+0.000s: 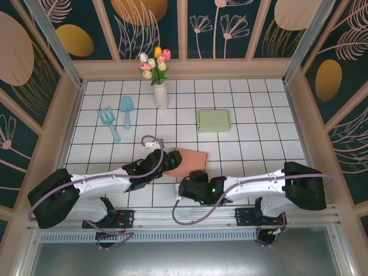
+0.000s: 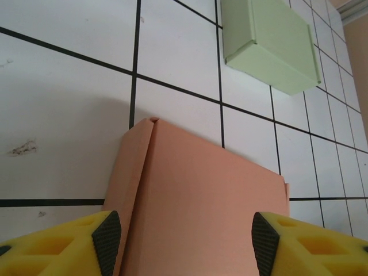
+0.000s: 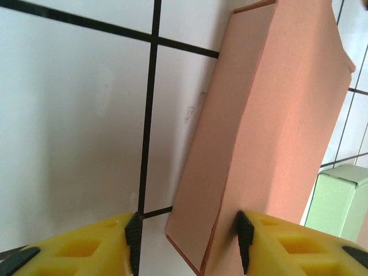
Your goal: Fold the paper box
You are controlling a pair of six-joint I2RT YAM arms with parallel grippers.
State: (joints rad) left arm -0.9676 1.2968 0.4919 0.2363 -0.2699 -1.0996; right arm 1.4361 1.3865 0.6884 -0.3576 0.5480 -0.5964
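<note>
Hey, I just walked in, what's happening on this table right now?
It's a box-folding job. The left gripper is open over the top of an orange paper box, and the right gripper is open around one of its edges. A green box sits farther back.

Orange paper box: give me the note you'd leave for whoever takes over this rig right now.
Left gripper: open, jaws astride the near end of the orange box; whether the pads touch it is unclear.
Right gripper: open, one edge of the box between its jaws.
Things: orange box lies flat on the tiles in front of both arms; green box sits farther back, closed.
Done: orange box looks closed.
Left: check the flaps, then back both arms away.
</note>
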